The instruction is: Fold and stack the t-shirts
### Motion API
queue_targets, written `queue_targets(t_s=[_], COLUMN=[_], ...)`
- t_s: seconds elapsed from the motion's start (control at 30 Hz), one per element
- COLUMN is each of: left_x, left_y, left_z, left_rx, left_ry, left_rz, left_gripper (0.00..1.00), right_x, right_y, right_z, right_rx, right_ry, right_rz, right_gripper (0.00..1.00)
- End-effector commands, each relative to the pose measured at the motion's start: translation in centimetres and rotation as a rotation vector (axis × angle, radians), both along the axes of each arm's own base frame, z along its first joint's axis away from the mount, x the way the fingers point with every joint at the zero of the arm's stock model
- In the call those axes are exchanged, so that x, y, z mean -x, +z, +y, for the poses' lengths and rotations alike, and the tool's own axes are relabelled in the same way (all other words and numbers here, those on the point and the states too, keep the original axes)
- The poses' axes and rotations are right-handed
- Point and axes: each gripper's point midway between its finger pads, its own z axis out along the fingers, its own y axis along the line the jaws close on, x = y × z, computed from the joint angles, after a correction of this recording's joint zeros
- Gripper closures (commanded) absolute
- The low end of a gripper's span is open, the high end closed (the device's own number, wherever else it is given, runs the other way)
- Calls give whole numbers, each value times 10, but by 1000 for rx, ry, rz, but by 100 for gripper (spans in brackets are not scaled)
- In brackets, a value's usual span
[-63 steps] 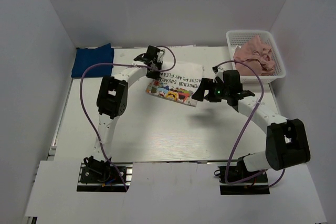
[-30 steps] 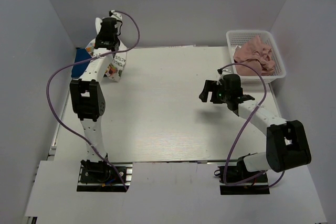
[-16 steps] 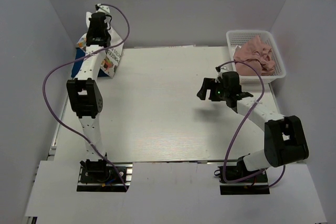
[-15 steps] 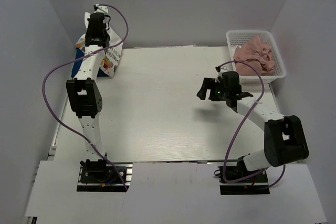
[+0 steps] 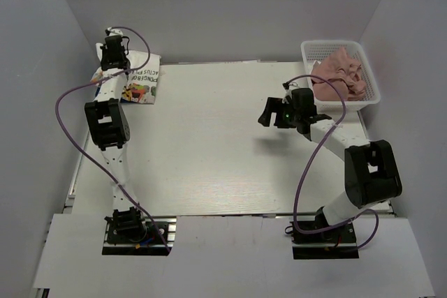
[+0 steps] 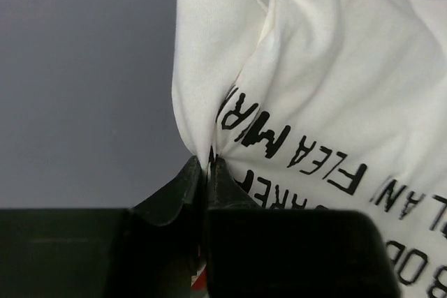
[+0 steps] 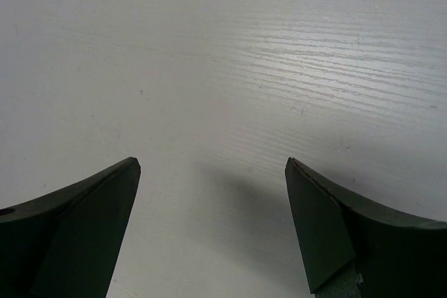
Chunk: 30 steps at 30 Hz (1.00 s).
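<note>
At the far left, the left gripper (image 6: 207, 165) pinches the white t-shirt (image 6: 335, 95); the right gripper (image 7: 211, 165) hangs wide open above the table (image 7: 293, 40).

Upper right of the top view: white plastic mesh basket (image 5: 323, 47), at the far right corner of the table (image 5: 209, 144). White wood-grain tabletop. Plain pale walls (image 5: 230, 12) behind.

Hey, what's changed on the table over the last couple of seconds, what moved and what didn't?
The left gripper, shut on the white printed t-shirt, carried it from mid-table to the far left corner, where the blue t-shirt lay. The right gripper edged slightly toward the far side, open and empty throughout. The pink t-shirt and its basket stayed put.
</note>
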Motion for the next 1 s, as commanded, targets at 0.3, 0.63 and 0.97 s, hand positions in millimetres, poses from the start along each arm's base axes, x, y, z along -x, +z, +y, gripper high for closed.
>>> queue_targets(t_s=[0.3, 0.63, 0.97], left_x=[15, 76, 327], left_y=[85, 84, 23], left_z=[10, -167, -355], left_rx=[94, 691, 1123], left_ry=[38, -310, -738], left_rz=[-205, -127, -90], left_gripper=[0, 0, 0], right_x=[-7, 24, 71], right_y=[30, 53, 48], right_z=[10, 2, -5], right_rx=[-54, -117, -198], right_ry=[19, -6, -32], right_rz=[-59, -105, -99], right_gripper=[10, 10, 10])
